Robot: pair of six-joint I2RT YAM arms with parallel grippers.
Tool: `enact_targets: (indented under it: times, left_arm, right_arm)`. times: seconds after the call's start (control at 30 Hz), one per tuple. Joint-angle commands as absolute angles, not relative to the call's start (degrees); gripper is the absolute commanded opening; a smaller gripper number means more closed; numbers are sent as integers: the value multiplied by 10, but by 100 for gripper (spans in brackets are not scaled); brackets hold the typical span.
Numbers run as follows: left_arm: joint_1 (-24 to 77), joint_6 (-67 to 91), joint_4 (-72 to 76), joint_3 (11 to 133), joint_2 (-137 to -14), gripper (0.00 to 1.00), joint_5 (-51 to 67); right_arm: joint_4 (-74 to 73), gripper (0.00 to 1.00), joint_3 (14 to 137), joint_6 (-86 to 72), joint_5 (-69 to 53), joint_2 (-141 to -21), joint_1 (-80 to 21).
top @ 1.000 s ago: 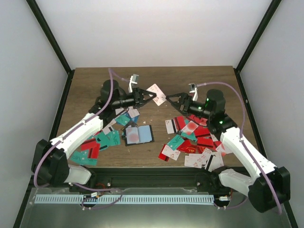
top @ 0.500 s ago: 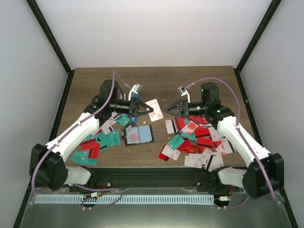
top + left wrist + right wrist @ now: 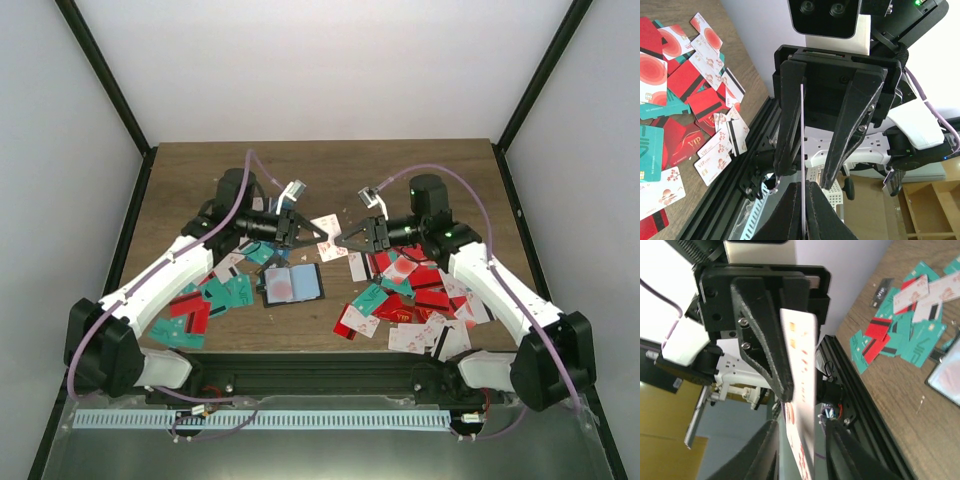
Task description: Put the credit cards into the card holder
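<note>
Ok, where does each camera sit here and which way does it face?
Top external: above and behind the bases, looking down on the brown wooden table; both arms show, left fingers and right fingers meeting mid-table.
Left wrist: on the left arm, facing the right fingers; own fingers pinching at the bottom.
Right wrist: mirrored, facing the left fingers; own fingers spread at the bottom.
Shared: both wrist views show the thin white rectangular card with red marks between them.

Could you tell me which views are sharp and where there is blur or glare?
Right wrist: white card blurred close up, scattered cards sharper. Left wrist: same card crisp edge-on, wall behind bright. Top external: evenly lit, sharp.
</note>
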State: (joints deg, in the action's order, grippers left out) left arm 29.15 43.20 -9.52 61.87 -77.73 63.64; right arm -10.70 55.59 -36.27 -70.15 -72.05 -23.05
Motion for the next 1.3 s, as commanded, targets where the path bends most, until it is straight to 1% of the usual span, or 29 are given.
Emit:
enact_targets:
  times: [0.0, 0.07, 0.1, 0.13, 0.2, 0.3, 0.37, 0.43, 0.47, 0.5, 0.57, 0.7, 0.9, 1.03, 1.27]
  left_arm:
    - [296, 421, -96, 632, -780, 4, 643]
    - [296, 417, -99, 630, -779, 4, 640]
    - [296, 414, -103, 630, -780, 4, 639]
    - [296, 409, -109, 630, -779, 5, 636]
    - [296, 378, -145, 636, -781, 15, 614]
    - [289, 325, -230, 646, -785, 36, 540]
    - [282, 296, -281, 645, -788, 46, 490]
    - [278, 266, -325, 640, -788, 50, 432]
    - [278, 255, -348, 640, -789, 50, 392]
    - [277, 244, -375, 638, -790, 50, 338]
    - [277, 229, -419, 631, -795, 48, 269]
    - [278, 218, -455, 612, -811, 37, 195]
    - [275, 228, -442, 577, -827, 22, 163]
    - [274, 231, -432, 559, -842, 15, 148]
    - [272, 235, -408, 532, -867, 13, 131]
  right_arm:
    - [-72, 20, 572, -382, -715, -726, -245]
    - [-71, 7, 570, -383, -711, -726, -247]
    - [-73, 2, 569, -383, -707, -727, -247]
    - [-77, 1, 567, -380, -699, -726, -247]
    - [-84, 1, 559, -377, -681, -727, -247]
    - [-88, 1, 539, -375, -652, -734, -247]
    - [-93, 1, 528, -367, -634, -743, -248]
    - [-99, 1, 519, -354, -614, -756, -251]
    - [-100, 1, 516, -353, -605, -762, -253]
    - [-100, 1, 513, -354, -596, -769, -256]
    - [-93, 1, 506, -357, -580, -787, -265]
    - [-85, 1, 508, -357, -546, -835, -291]
    - [-65, 1, 513, -357, -520, -904, -317]
    - [-68, 1, 533, -346, -515, -943, -335]
    - [-64, 1, 551, -342, -510, -994, -354]
